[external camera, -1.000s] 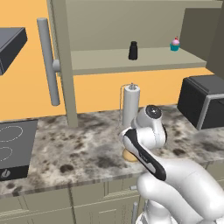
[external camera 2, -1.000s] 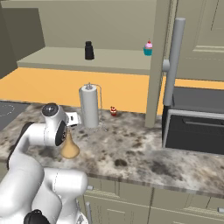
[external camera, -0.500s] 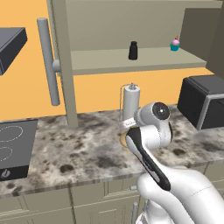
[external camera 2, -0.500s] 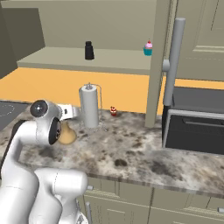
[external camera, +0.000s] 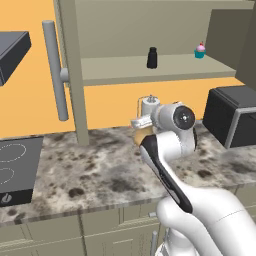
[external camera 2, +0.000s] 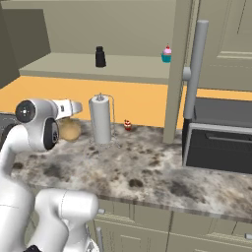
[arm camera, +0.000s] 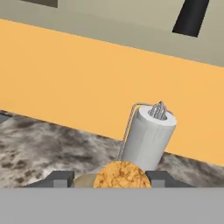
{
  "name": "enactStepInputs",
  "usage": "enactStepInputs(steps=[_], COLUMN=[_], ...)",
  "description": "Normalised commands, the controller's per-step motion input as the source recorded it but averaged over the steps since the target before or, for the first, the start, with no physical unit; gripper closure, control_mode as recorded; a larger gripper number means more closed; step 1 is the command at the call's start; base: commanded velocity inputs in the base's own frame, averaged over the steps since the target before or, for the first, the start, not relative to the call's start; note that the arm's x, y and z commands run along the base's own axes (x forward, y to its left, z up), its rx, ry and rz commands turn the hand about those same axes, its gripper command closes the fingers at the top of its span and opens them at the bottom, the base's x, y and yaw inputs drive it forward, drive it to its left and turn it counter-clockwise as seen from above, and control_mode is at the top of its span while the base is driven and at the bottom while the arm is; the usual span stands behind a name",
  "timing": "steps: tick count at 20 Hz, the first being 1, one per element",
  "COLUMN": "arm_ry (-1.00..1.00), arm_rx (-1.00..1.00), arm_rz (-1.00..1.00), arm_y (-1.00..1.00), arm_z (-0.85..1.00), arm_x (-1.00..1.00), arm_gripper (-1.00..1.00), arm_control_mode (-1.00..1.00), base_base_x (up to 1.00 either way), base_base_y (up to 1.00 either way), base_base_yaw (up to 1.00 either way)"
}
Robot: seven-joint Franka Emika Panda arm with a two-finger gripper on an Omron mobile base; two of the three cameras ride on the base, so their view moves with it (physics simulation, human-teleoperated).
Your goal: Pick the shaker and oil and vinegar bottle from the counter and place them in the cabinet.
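Note:
The tan-golden oil and vinegar bottle (external camera: 142, 135) (external camera 2: 69, 130) hangs just above the speckled counter (external camera: 95, 172) (external camera 2: 147, 167), left of the paper-towel roll. My gripper (external camera: 140, 123) (external camera 2: 74, 111) (arm camera: 109, 177) is shut on the bottle, and its corked neck sits between the two fingers. The small black shaker (external camera: 152, 58) (external camera 2: 100, 57) (arm camera: 190, 17) stands upright on the shelf of the open taupe-grey cabinet (external camera: 150, 74) (external camera 2: 74, 66), above and beyond the hand. The bottle's cork stopper shows between the fingers.
A white paper-towel roll (external camera: 148, 105) (external camera 2: 101, 119) (arm camera: 146, 138) stands right behind the hand. A cupcake (external camera: 200, 50) (external camera 2: 167, 53) sits on the shelf. The bar handles (external camera: 55, 70) (external camera 2: 195, 74) of the open doors flank the cabinet. A dark oven box (external camera: 232, 120) (external camera 2: 219, 135) stands right, the stovetop (external camera: 15, 170) left.
The hand has risen with the bottle, which has come up off the counter toward the paper-towel roll. The shaker and cupcake stay on the shelf.

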Motion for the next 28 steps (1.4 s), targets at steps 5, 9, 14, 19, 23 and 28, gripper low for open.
enactStepInputs(steps=[5,9,14,19,23,28], arm_ry=[-0.02,0.0,0.01,0.07,0.13,0.08], arm_rx=[0.0,0.0,-0.03,-0.06,-0.05,-0.03], arm_rz=[0.0,0.0,0.0,0.0,-0.01,-0.02], arm_y=[0.18,0.18,0.23,0.21,0.15,0.07], arm_z=[1.0,1.0,1.0,1.0,0.81,0.09], arm_x=[0.02,0.1,0.14,0.15,0.19,0.09], arm_gripper=[1.0,1.0,1.0,1.0,1.0,1.0], arm_control_mode=[-1.0,-1.0,-1.0,-1.0,-1.0,-1.0], base_base_x=[0.0,0.0,0.0,0.0,0.0,0.0], base_base_y=[0.0,0.0,0.0,0.0,0.0,0.0], base_base_yaw=[0.0,0.0,0.0,0.0,0.0,0.0])
